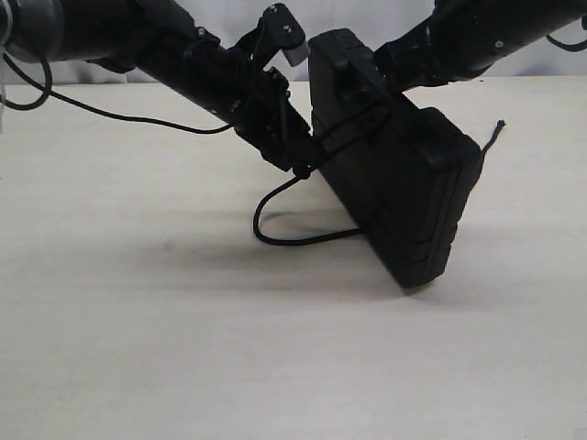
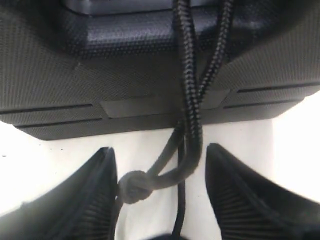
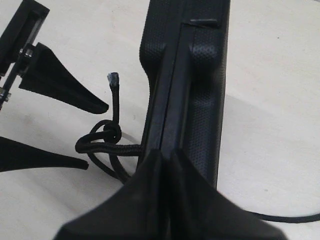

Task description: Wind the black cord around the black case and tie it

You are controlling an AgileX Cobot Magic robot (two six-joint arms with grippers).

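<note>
black case point(image 2: 125, 85) cropped, black cord point(image 1: 275, 241) partly hidden behind it

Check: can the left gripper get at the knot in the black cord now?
Probably yes. The left gripper is open, and the knot in the black cord lies between its fingers, close to one, nothing blocking. The right gripper holds the black case tilted up.

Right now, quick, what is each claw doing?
Left claw: open, black cord running loose through the gap.
Right claw: closed on the black case.
</note>
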